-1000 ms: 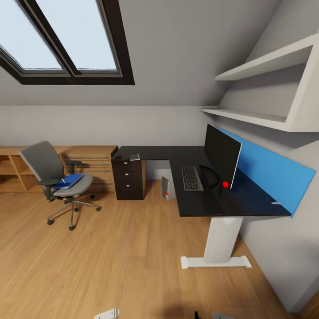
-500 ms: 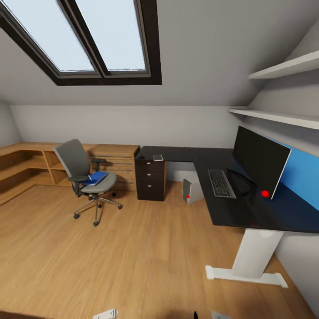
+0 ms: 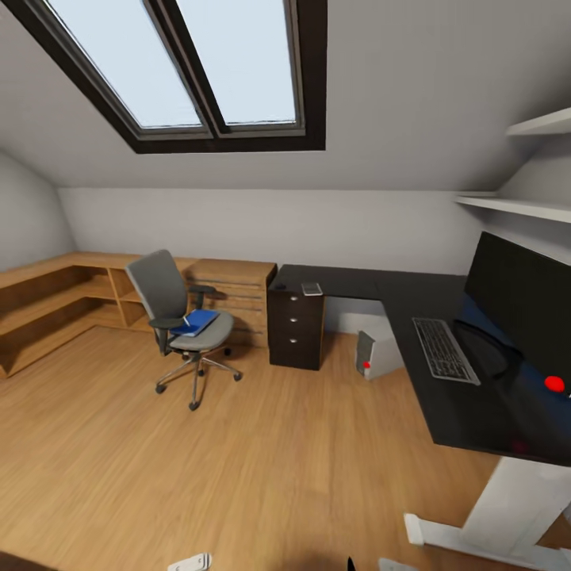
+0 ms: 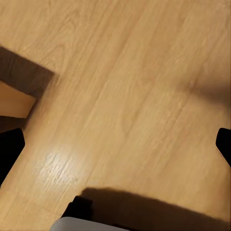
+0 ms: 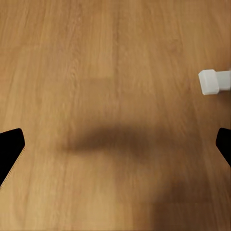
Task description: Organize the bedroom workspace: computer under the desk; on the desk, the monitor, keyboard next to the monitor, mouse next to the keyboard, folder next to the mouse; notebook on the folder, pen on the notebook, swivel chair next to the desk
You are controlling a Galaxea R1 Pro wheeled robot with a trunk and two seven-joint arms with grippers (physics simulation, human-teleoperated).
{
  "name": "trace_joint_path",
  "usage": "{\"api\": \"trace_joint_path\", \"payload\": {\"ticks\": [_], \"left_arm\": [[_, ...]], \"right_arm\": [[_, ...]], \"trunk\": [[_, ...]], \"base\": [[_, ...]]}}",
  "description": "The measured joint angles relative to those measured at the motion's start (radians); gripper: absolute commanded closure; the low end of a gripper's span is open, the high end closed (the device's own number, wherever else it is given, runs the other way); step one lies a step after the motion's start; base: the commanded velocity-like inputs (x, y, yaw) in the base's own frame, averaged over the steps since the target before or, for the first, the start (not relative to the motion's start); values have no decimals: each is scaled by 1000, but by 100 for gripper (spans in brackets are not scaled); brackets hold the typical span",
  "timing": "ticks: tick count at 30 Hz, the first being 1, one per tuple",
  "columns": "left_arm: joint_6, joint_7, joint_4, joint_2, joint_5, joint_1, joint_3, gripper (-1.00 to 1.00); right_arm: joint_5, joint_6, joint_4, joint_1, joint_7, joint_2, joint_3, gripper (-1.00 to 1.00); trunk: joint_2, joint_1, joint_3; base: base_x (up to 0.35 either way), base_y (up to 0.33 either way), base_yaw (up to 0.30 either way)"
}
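On the swivel chair [image 3: 184,317] seat lay the folder [image 3: 195,321], well apart from the tabletop [image 3: 444,381] bearing keyboard [image 3: 445,350] and monitor [image 3: 527,297]. Both wrist views showed fingers spread wide over bare floor [image 3: 238,468]. A clumsy approach could nudge the castered chair away.

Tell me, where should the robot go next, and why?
Probably roll toward the grey swivel chair. The bright-blue folder lies on its seat, apart from the glossy black desk, where the slim grey keyboard and wide black monitor sit already. Both wrist cameras look down at bare wood floor, fingers wide apart, holding nothing.
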Motion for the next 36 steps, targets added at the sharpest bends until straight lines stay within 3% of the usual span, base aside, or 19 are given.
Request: {"api": "trace_joint_path", "payload": {"ticks": [9,36], "left_arm": [[0,0,2,-1,0,0,0,-100],[0,0,2,-2,0,0,-1,-100]], "right_arm": [[1,-1,-1,1,0,-2,0,-100],[3,-1,-1,2,0,-2,0,-100]], "trunk": [[0,0,4],[0,0,44]], "base": [[328,1,6],[328,0,0]]}}
